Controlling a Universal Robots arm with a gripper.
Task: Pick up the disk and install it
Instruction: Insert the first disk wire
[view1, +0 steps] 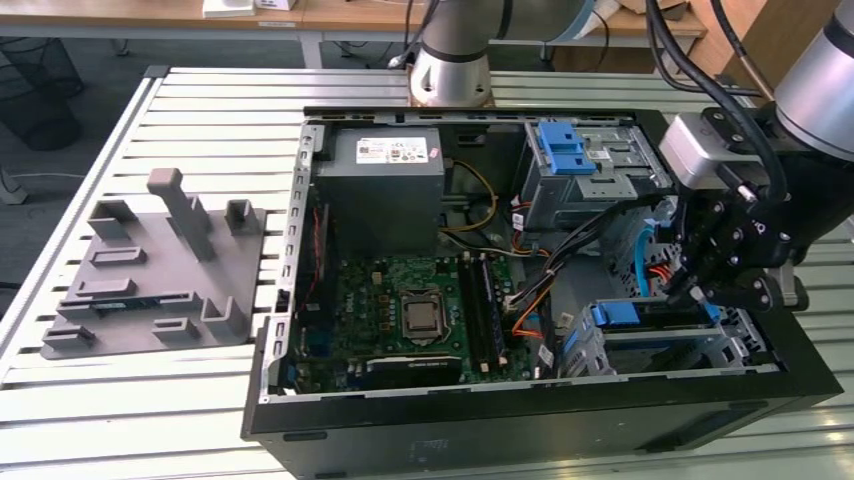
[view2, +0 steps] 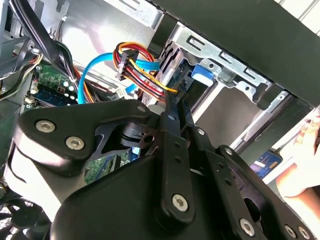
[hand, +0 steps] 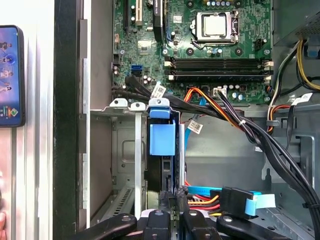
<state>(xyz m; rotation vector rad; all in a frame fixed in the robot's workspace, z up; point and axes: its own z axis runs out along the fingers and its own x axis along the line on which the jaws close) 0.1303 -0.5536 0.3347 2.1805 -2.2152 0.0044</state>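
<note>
We have the gripper (view1: 691, 285) down inside the open PC case (view1: 534, 420), at the lower drive cage (view1: 727, 345) near the front corner, on the exterior view's right. In the first wrist view the disk (hand: 162, 140) sits in that cage's slot w/ its blue end toward the motherboard (hand: 200, 50); the gripper's fingers (hand: 167, 200) are drawn together, almost touching, against the disk's near edge. Whether they pinch it or just press on it, we can't tell.

Why this pose: we judge the arm comes in along the slot's line so the carrier rails can ride the cage guides, hence fingers lined up w/ the disk's edge rather than across its face.

Orientation: disk stands on edge in the cage, long axis running along the slot, from the gripper toward the motherboard. Blue end leads.

SATA and power cables (hand: 220, 192) lie just beside the gripper, apart from the disk. We read it as mostly seated, pos. not fully.
</note>
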